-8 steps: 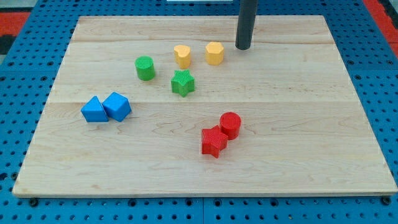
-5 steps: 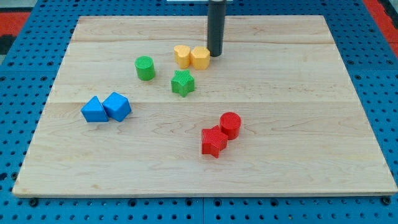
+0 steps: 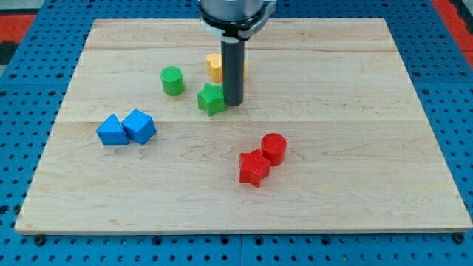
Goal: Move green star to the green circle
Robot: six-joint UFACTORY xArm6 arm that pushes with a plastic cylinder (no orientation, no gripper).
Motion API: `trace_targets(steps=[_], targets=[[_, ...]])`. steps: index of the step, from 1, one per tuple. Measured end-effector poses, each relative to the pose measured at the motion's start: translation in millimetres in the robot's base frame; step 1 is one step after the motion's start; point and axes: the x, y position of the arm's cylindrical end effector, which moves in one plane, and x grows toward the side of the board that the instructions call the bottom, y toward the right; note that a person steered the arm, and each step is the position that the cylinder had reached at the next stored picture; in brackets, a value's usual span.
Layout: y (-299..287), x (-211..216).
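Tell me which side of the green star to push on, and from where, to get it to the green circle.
Push the green star on its right face, coming from the view's right and slightly below, since the green circle lies up and to its left. My tip sits right beside that face now. The star's points could make it spin, so aim through its centre.

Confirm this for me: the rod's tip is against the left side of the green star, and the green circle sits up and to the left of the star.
Not quite. In the camera view, my tip is against the right side of the green star, not its left. The rest holds: the green circle sits up and to the left of the star.
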Motion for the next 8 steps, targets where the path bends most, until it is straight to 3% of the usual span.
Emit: trace_targets(steps=[2,4,5,8], targets=[[-42,3],[-45,44],[-48,45],[-68,-46]])
